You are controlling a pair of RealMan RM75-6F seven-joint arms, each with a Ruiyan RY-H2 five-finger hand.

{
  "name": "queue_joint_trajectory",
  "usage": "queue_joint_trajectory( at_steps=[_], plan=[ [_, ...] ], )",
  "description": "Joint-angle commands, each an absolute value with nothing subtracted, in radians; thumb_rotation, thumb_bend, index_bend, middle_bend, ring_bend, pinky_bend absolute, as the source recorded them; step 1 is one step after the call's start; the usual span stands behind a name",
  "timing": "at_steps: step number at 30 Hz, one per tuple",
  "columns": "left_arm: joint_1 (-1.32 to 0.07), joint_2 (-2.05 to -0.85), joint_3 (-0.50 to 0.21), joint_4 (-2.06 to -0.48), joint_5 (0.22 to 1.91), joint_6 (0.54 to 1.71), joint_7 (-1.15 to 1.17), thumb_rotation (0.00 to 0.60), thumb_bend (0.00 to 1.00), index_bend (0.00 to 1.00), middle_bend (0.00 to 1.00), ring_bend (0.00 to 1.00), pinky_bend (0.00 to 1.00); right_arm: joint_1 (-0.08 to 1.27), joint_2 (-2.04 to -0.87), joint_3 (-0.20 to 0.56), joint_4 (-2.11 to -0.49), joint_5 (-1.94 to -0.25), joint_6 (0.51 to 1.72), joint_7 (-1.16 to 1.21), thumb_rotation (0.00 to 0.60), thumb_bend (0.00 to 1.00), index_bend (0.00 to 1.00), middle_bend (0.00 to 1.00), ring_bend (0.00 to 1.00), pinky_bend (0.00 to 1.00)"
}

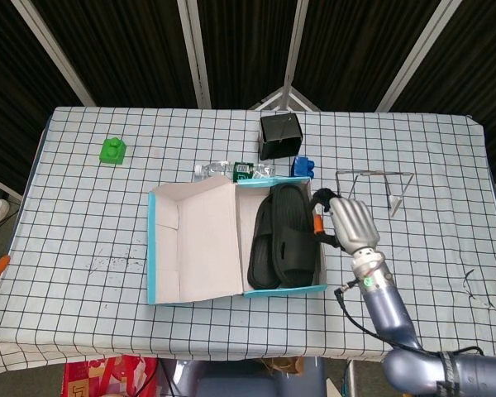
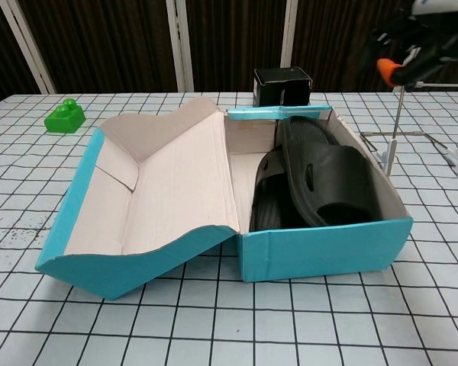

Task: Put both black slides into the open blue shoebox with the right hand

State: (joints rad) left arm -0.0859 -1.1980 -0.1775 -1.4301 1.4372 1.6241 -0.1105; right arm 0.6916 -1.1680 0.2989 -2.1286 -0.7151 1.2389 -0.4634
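Already both black slides (image 1: 283, 234) lay inside the open blue shoebox (image 1: 194, 295), one leaning over the other in its right half, with the lid folded out flat to the left. Just beside the box's right wall, the right hand (image 1: 345, 222) hung above the surface (image 1: 83, 215), holding nothing, its fingers loosely parted and bent. Near it on the right stood a thin wire stand (image 1: 372, 190). Behind the box sat a small black box (image 1: 280, 136), a blue block (image 1: 302, 166) and a clear bottle (image 1: 231, 170) lying against the back wall. Well apart, at the far left, rested a green block (image 1: 112, 150).
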Motion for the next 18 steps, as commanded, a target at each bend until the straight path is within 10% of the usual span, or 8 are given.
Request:
queue_joint_trajectory(
  at_steps=[1, 18],
  plan=[
    [-0.082, -1.192, -0.176, -1.439, 1.439, 1.628, -0.109, 0.6, 0.21, 0.07, 0.0, 0.0, 0.07, 0.483, -1.027, 0.088, -2.171, -1.041, 1.313, -0.378, 0.6, 0.57, 0.39, 0.27, 0.3, 0.34],
    [-0.09, -1.199, -0.158, -1.441, 1.462, 1.621, -0.056, 0.6, 0.21, 0.11, 0.01, 0.0, 0.1, 0.166, -1.094, -0.078, -1.776, -1.404, 1.628, -0.357, 0.6, 0.48, 0.23, 0.13, 0.19, 0.24]
  ],
)
